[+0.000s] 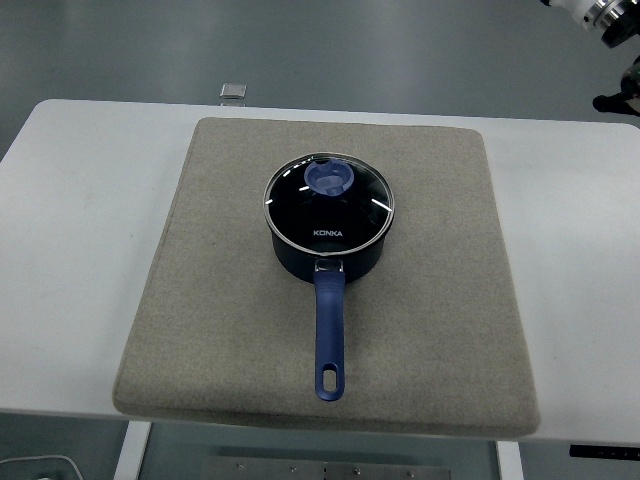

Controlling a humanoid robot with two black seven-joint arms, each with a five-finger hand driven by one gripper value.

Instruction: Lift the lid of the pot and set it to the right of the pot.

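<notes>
White tabletop (80, 250) carries a large beige mat (200, 330) that covers most of its middle. On the mat stands a dark blue pot (328, 258), with its long blue handle (329, 335) pointing toward the near edge. The glass pot lid (329, 205) sits closed on the pot, a blue knob (328, 179) on top. At the upper right corner only a small part of the right arm (612, 20) shows; its hand is out of the picture, so I cannot tell its state.
</notes>
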